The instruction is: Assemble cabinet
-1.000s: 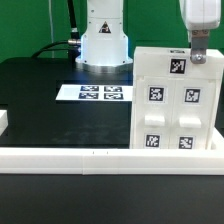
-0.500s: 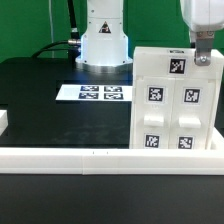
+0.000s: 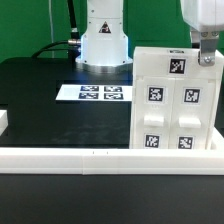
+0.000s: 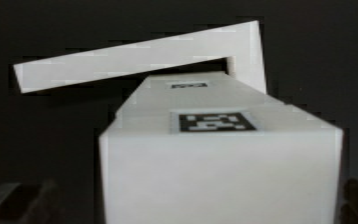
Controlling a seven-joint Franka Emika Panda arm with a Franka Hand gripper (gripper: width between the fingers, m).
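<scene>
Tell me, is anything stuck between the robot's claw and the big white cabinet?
Nothing visible. The gripper is right at the top corner of the cabinet on the exterior view's right, with no other object between them.

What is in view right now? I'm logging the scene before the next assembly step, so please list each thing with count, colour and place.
cabinet: one, white, upright at the exterior view's right, its face carrying five black-and-white tags; the wrist view shows its tagged top close up.
long low rail: one, white, along the table's front edge, in front of the cabinet.
small block: one, white, at the exterior view's left edge, mostly cut off.
marker board: one, white with tags, flat mid-table before the robot's base.
table: one, black.
backdrop: green, behind.
robot base: one, white, behind the marker board.
gripper: one, at the cabinet's upper corner on the exterior view's right; open.
</scene>
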